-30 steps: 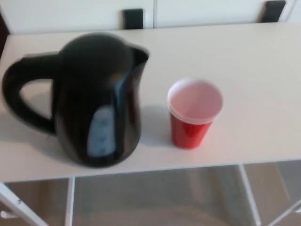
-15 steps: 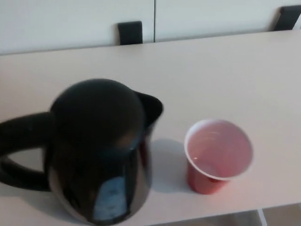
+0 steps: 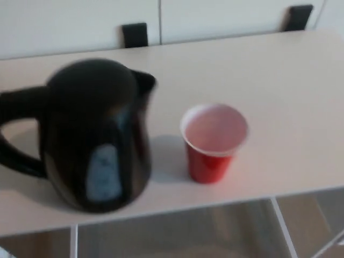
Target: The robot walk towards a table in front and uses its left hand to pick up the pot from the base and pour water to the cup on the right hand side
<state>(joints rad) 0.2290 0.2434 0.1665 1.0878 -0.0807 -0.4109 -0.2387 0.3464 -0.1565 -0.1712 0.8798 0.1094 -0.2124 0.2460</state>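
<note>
A black electric kettle (image 3: 94, 134) stands upright on the pale table (image 3: 279, 80) at the left of the head view. Its handle (image 3: 13, 134) points left and runs off the picture edge; its spout (image 3: 146, 81) points right. A red cup (image 3: 212, 142) with a white inside stands to the right of the kettle, a short gap apart, near the table's front edge. I cannot make out the kettle's base under it. Neither of my hands shows. The picture is blurred.
The table's front edge (image 3: 215, 201) runs across the lower part of the view, with white legs (image 3: 282, 226) and floor below. Two dark handles are on the white cabinet fronts behind the table.
The whole picture has shifted between frames, so the camera is moving. The kettle and cup keep their places relative to each other on the table.
</note>
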